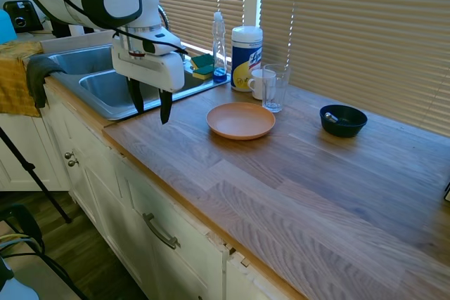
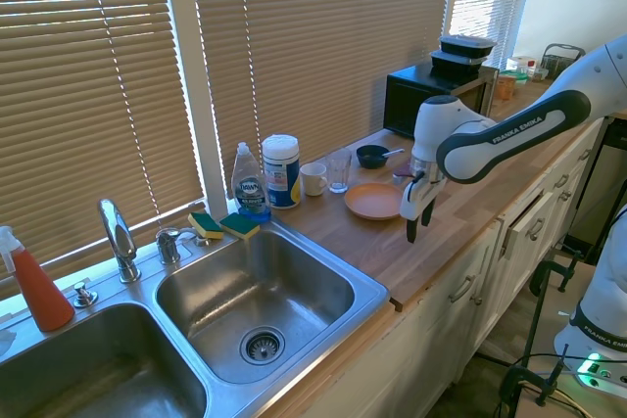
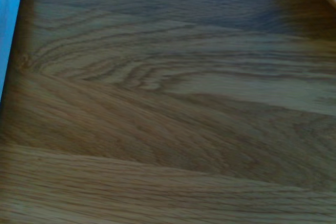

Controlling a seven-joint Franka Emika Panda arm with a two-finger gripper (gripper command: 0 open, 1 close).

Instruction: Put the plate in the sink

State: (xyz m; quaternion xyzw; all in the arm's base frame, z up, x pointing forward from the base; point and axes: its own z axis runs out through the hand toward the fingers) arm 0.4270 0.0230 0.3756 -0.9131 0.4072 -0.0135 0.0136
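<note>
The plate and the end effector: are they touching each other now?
Apart. The first exterior view shows bare countertop between the open end effector and the plate, which lies untouched.

One plate (image 1: 240, 120) is counted on the worktop (image 1: 302, 180). One dark bowl (image 1: 342, 120) is seen at the plate's 3 o'clock in the first exterior view. One glass (image 1: 275, 88) and one white mug (image 1: 259, 83) are counted at its 1 o'clock. One wipes canister (image 1: 246, 57) and one soap bottle (image 1: 219, 46) are found at its 12 and 11 o'clock. Two sponges (image 2: 223, 225) are counted behind the sink (image 2: 225, 340), in which two basins are seen. One faucet (image 2: 117, 239), one red spray bottle (image 2: 35, 283) and one microwave (image 2: 431, 95) are counted. One hand (image 1: 150, 107) is seen.
</note>
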